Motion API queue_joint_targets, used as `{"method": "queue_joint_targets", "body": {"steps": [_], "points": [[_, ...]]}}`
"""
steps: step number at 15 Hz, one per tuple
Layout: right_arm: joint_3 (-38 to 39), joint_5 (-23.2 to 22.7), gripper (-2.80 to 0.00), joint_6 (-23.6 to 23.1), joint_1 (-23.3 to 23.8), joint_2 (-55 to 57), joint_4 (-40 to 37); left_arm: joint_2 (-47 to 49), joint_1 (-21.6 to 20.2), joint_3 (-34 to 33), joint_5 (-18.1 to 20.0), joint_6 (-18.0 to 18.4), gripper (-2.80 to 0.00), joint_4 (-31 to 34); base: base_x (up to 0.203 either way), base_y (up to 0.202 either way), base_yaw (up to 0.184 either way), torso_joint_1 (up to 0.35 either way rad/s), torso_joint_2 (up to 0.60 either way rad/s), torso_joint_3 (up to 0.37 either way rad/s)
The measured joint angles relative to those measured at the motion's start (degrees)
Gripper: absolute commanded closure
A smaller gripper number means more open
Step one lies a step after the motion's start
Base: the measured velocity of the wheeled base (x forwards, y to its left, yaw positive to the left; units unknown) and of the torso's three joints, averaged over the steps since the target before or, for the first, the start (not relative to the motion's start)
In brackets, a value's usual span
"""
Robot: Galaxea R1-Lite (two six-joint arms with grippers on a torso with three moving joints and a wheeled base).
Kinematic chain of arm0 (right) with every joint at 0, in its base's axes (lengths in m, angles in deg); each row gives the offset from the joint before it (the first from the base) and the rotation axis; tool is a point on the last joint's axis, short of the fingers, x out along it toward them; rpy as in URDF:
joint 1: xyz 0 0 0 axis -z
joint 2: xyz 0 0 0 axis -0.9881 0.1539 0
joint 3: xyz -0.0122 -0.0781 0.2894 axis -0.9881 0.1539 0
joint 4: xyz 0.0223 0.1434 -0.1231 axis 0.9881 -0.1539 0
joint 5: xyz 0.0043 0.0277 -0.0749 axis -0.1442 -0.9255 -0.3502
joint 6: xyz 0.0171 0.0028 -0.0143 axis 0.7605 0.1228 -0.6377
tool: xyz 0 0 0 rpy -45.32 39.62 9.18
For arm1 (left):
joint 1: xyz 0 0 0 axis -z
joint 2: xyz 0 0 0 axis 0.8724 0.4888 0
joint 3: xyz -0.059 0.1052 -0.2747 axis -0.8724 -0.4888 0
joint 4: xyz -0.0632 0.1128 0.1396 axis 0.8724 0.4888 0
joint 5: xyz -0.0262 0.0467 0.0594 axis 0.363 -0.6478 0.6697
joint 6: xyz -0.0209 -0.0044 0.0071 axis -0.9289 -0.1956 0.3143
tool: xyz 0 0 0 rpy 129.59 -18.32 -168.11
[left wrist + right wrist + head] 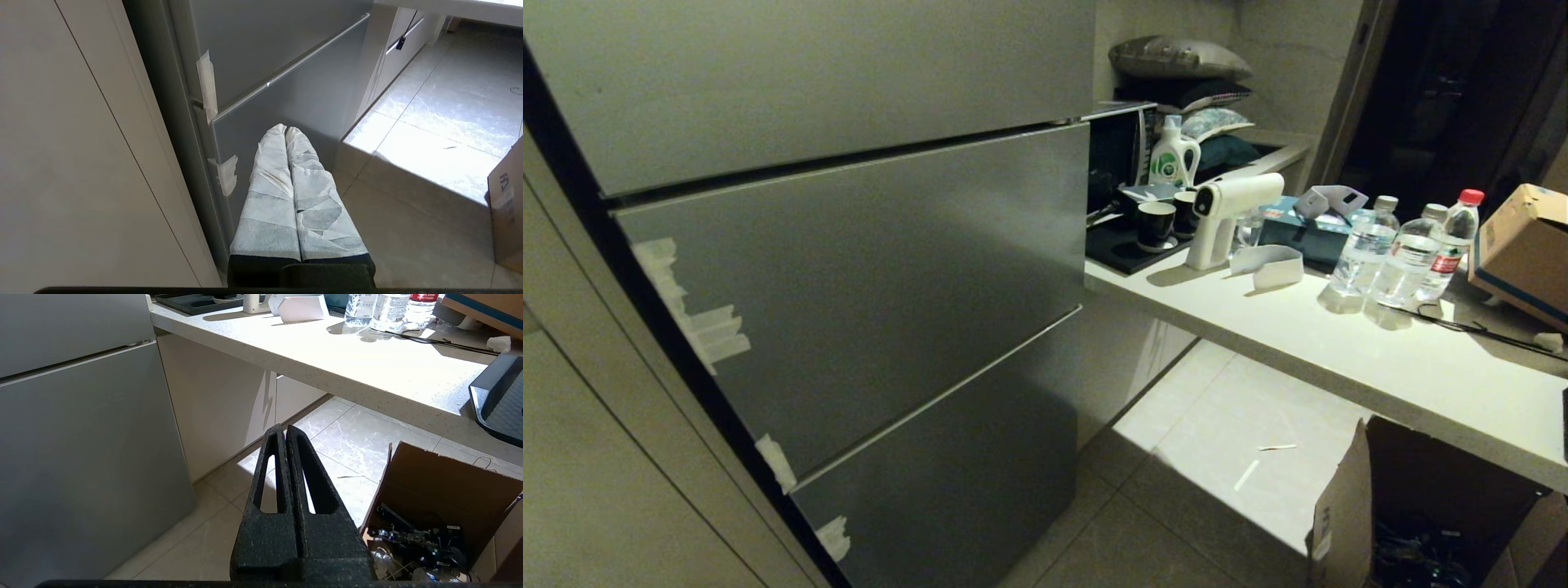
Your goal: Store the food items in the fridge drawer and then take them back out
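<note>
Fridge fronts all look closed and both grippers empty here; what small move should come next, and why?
Probably bring the left gripper up to the taped edge of a grey fridge panel to start opening it. All panels sit flush, no clear drawer or food shows, and the left gripper and right gripper are shut on nothing, pointing at the lowest panel and floor.

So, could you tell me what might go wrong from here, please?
1. The fridge panels are all closed and flush, offering little to grip; the shut left gripper and right gripper may slip.
2. The open cardboard box sits on the floor near the right gripper, so a swing could hit it.
</note>
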State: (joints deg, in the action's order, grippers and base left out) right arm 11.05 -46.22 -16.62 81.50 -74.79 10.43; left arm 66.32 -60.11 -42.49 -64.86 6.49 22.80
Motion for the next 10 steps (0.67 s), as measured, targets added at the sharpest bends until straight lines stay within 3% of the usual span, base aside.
{"method": "queue_joint_targets", "body": {"steps": [4, 7, 10], "points": [[0.0, 0.0, 0.0, 0.0, 0.0, 0.0, 0.0, 5.1, 0.0, 8.2, -2.6, -0.5, 0.0, 0.2, 0.0, 0.0, 0.0, 0.0, 0.0, 0.0], [0.0, 0.0, 0.0, 0.0, 0.0, 0.0, 0.0, 16.7, 0.0, 14.5, -8.8, -1.3, 0.0, -1.4, 0.0, 0.0, 0.0, 0.0, 0.0, 0.0], [0.0, 0.0, 0.0, 0.0, 0.0, 0.0, 0.0, 31.3, -0.1, 18.2, -12.8, -1.8, 0.0, -8.5, 0.0, 0.0, 0.0, 0.0, 0.0, 0.0]]}}
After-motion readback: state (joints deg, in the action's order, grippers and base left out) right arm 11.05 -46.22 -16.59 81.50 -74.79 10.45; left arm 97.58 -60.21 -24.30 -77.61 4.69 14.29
